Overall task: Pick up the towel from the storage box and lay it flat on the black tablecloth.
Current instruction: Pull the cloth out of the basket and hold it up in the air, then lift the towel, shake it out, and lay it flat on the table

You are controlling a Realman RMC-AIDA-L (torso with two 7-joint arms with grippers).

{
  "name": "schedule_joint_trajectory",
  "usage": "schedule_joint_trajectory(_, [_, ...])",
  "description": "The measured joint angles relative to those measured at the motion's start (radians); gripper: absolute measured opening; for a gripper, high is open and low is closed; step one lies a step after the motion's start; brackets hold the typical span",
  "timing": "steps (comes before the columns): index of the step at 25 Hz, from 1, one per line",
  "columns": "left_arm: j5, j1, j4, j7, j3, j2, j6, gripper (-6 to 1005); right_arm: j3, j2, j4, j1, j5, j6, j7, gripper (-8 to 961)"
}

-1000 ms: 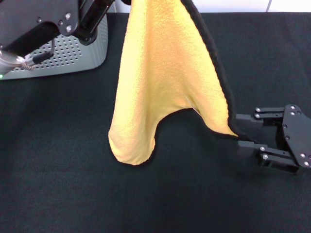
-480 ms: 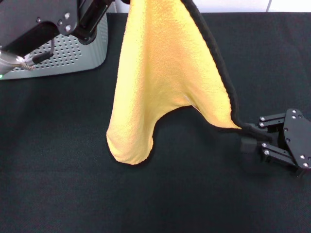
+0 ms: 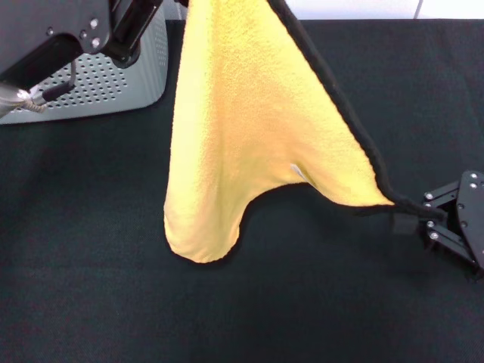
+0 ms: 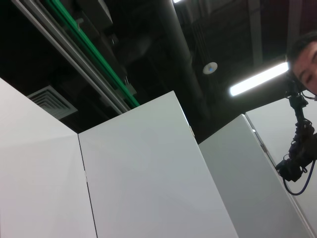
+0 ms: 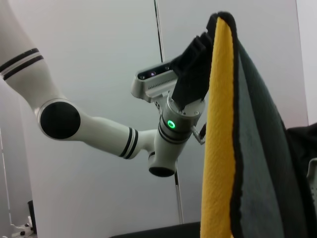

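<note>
The yellow-orange towel (image 3: 249,128) hangs in the air over the black tablecloth (image 3: 113,272), its top corner past the upper edge of the head view. In the right wrist view my left gripper (image 5: 200,54) is shut on that top corner of the towel (image 5: 220,148). At the right, low over the cloth, my right gripper (image 3: 410,219) is shut on the towel's black-trimmed lower right corner and holds it stretched sideways. The other lower corner hangs loose, its tip near the cloth. A small white tag (image 3: 299,172) shows near the lower edge. The grey storage box (image 3: 113,79) stands at the back left.
My left arm (image 3: 53,38) reaches across in front of the storage box at the top left. The black tablecloth covers the whole table. The left wrist view shows white panels and the ceiling.
My right gripper has shut on the towel's lower right corner and moved right with it, spreading the towel wider. The left arm has shifted slightly left.
</note>
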State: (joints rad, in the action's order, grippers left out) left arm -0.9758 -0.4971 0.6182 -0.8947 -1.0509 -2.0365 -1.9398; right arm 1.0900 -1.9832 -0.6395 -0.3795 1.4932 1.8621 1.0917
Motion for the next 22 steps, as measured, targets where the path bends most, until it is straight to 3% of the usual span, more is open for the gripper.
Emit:
schedule_joint_trajectory(10, [-0.005,0.022,-0.001,-0.051,-0.005,-0.001,-0.008,14,-0.045,0.0,-0.087,0.011,-0.005,0.035,0.039,1])
schedule_joint_trajectory(16, [-0.006,0.089,0.003,-0.157,-0.004,-0.001,-0.028,14,-0.092,-0.017,-0.347,0.062,-0.006,0.06,0.215,3])
schedule_joint_trajectory(22, [0.002,0.205,0.008,-0.221,-0.004,-0.005,-0.089,14,-0.127,-0.03,-0.611,0.14,-0.018,0.067,0.398,4])
